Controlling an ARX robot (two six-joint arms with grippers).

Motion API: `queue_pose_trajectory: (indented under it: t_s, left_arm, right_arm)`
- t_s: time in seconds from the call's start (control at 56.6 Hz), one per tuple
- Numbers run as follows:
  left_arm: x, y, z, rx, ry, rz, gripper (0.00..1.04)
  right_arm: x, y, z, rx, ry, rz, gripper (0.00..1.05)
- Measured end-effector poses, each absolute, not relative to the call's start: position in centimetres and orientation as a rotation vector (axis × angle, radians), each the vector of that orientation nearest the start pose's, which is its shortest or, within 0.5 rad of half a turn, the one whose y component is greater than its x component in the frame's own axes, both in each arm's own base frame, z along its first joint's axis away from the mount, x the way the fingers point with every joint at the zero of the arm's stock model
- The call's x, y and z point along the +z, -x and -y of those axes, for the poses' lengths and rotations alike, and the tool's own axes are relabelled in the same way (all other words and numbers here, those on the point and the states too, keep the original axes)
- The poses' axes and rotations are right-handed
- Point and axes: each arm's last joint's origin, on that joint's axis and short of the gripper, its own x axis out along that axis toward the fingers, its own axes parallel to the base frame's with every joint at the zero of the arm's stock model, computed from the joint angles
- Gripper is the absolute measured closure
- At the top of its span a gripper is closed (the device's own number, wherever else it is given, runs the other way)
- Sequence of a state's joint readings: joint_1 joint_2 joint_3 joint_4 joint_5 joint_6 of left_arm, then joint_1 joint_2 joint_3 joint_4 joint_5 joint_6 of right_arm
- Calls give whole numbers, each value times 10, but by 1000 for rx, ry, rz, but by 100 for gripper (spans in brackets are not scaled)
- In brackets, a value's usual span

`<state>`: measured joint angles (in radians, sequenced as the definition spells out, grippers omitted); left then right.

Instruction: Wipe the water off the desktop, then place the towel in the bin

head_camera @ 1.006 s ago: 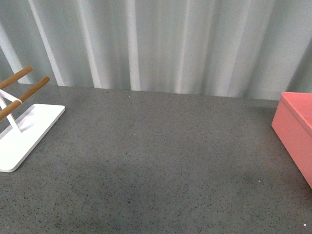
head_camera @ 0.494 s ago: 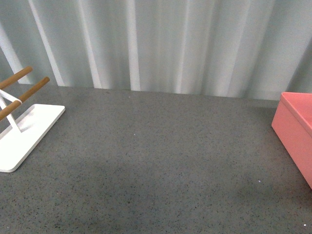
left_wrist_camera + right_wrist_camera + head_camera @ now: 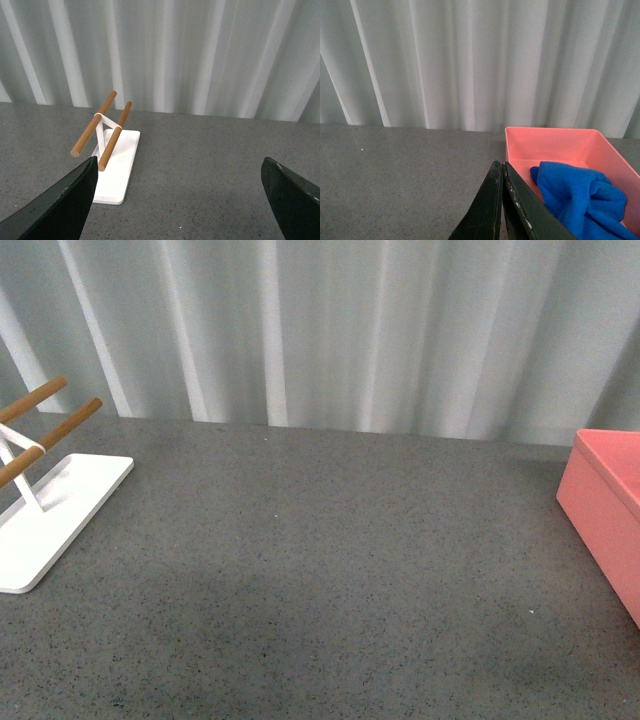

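The blue towel [image 3: 582, 197] lies crumpled inside the salmon-pink bin [image 3: 555, 140] in the right wrist view. My right gripper [image 3: 501, 166] is shut and empty, its tips just outside the bin's near corner, apart from the towel. The bin's side [image 3: 605, 510] shows at the far right of the front view; the towel is hidden there. My left gripper [image 3: 180, 167] is open and empty above the dark grey speckled desktop [image 3: 200, 170]. Neither arm shows in the front view. I see no water on the desktop [image 3: 320, 570].
A flat white tray with two wooden rods [image 3: 40, 510] stands at the desktop's left; it also shows in the left wrist view [image 3: 115, 160]. A pale pleated curtain [image 3: 330, 330] runs along the back edge.
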<state>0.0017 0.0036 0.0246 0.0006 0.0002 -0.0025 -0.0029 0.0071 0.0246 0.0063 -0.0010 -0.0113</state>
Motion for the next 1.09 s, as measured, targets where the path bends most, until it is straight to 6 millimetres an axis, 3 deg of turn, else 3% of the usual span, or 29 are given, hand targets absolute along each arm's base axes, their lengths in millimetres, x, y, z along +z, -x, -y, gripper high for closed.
queue_pose_trajectory:
  t_s: [0.335,0.459,0.618,0.847,1.094]
  left_arm:
    - [172,-96,0,1,2,23,7]
    - [172,-96,0,1,2,23,7]
    - [172,-96,0,1,2,23,7]
    - [172,-96,0,2,2,23,7]
    - [172,-96,0,2,2,23,7]
  right_arm:
    - [172,-96,0,-2,11,21,101]
    - [172,-96,0,-2,11,21,80]
    - [172,-96,0,-2,11,21,45]
    - [172,-96,0,-2,9,21,5]
    - [172,-96,0,-2,10,21,7]
